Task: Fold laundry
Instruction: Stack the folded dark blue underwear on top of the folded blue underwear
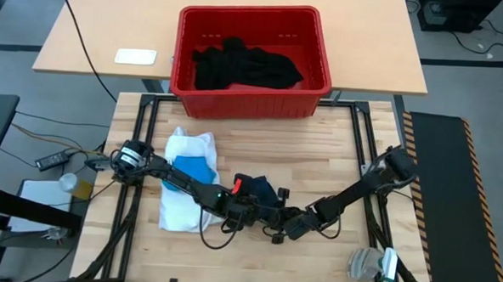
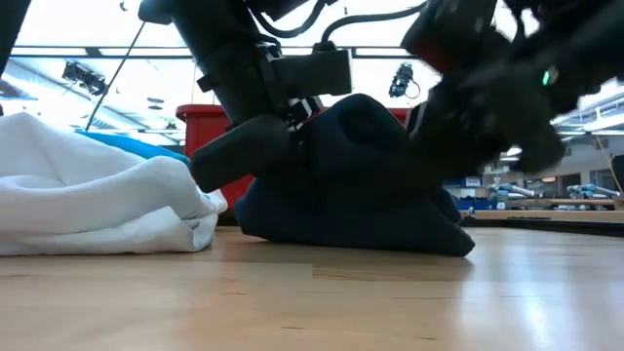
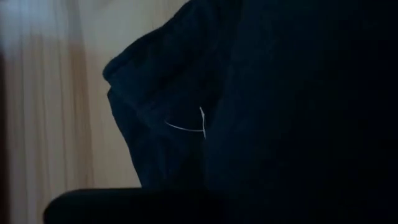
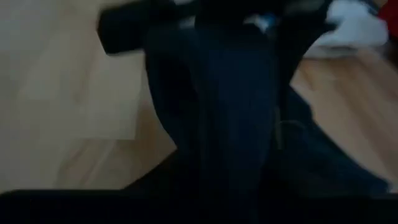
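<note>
A dark garment point(image 1: 258, 191) lies bunched in a heap point(image 2: 361, 195) on the wooden table near its middle, its underside on the boards. My left gripper point(image 1: 244, 210) reaches in from the left and is shut on the heap's left side. My right gripper point(image 1: 283, 226) stands close against the heap's right side point(image 2: 458, 127); dark cloth point(image 4: 217, 93) fills its wrist view. A white shirt point(image 1: 181, 202) lies flat at the left with a bright blue piece point(image 1: 195, 167) on top of it. More black garments point(image 1: 246, 66) sit in the red crate. My left gripper has the dark garment at its left side point(image 2: 304, 166), coming slantwise down from the table's left. Cloth point(image 3: 249, 112) hides the fingertips, so I cannot tell whether it has one layer or several. The heap stands bunched up with its bottom point(image 2: 390, 244) on the table.
The red crate point(image 1: 249, 98) stands at the table's far edge. A grey and white object point(image 1: 369, 265) lies at the near right corner. Bare wood point(image 1: 336, 162) lies to the right of the heap. A light desk behind carries a white item point(image 1: 136, 56).
</note>
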